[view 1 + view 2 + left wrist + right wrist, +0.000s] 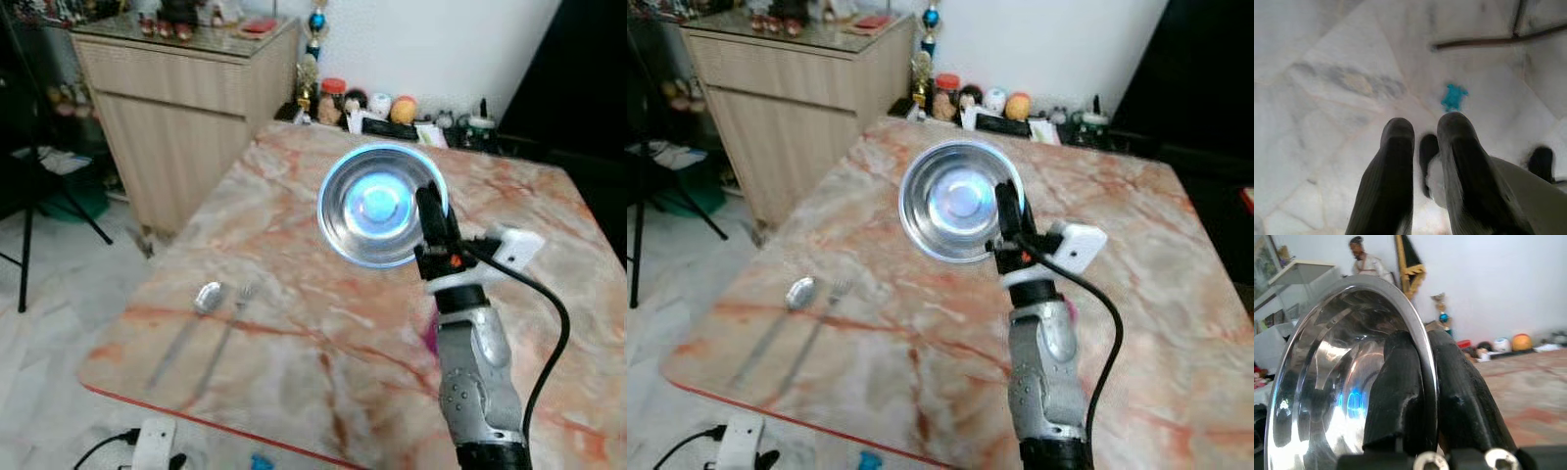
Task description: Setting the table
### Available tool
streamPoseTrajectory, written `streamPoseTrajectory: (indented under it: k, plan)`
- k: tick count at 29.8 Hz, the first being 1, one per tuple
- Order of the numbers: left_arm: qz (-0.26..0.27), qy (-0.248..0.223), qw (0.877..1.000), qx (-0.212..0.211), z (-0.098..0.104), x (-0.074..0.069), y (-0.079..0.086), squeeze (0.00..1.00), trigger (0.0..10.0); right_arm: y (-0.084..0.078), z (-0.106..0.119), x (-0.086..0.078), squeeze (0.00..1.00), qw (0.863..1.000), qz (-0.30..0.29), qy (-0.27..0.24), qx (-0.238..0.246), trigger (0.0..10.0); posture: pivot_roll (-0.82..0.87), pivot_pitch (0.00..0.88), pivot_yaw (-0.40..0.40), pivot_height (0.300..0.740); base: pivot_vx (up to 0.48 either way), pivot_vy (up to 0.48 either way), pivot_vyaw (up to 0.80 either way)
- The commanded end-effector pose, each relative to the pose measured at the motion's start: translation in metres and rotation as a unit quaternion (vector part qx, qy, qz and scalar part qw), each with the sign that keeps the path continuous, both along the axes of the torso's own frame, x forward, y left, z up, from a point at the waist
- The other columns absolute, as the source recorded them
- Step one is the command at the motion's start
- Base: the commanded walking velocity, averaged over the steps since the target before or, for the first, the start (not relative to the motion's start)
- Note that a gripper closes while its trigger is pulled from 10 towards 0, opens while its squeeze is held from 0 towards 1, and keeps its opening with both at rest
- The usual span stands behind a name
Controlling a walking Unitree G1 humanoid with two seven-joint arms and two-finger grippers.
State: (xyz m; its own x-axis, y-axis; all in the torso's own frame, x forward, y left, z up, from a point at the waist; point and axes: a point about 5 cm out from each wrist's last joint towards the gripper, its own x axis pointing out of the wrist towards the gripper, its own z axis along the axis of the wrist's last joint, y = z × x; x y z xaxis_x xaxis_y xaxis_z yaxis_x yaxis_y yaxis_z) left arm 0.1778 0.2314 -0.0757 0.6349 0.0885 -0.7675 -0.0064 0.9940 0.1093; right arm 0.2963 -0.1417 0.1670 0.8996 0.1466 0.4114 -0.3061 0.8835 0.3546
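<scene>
A shiny steel bowl (377, 206) hangs tilted above the marble table (323, 323), its inside facing me. My right gripper (433, 217) is shut on the bowl's rim, one finger inside and one outside, as the right wrist view shows on the bowl (1347, 382). A spoon (201, 304) and a fork (233, 318) lie side by side near the table's front left. My left gripper (1422, 134) hangs over the pale floor with its fingers a little apart and nothing between them.
A wooden cabinet (186, 108) stands off the table's far left. Jars, small balls and clutter (392, 110) line the table's far edge by the wall. A tripod leg (24, 245) stands at left. The white housing on my left gripper shows above the floor below the front edge.
</scene>
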Motion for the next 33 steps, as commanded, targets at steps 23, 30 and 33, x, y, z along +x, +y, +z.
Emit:
streamPoseTrajectory:
  k: [23, 30, 33]
  plan:
    - [-0.042, -0.014, 0.999, 0.009, 0.007, 0.013, 0.000, 0.00, 10.0, -0.008, 0.003, -0.001, 0.00, 0.997, -0.064, -0.017, 0.036, 10.0, 0.14, 0.000, -0.005, 0.740, 0.000, -0.313, 0.00]
    - [-0.045, -0.020, 0.999, 0.019, 0.013, 0.021, 0.009, 0.00, 10.0, -0.016, 0.004, -0.008, 0.00, 0.994, -0.100, -0.024, 0.029, 10.0, 0.10, 0.000, 0.051, 0.740, 0.000, -0.313, 0.00]
    - [-0.048, -0.020, 0.998, 0.018, 0.014, 0.023, 0.006, 0.00, 10.0, -0.026, 0.007, -0.011, 0.00, 0.992, -0.118, -0.028, 0.019, 10.0, 0.08, 0.000, 0.054, 0.740, 0.000, -0.311, 0.00]
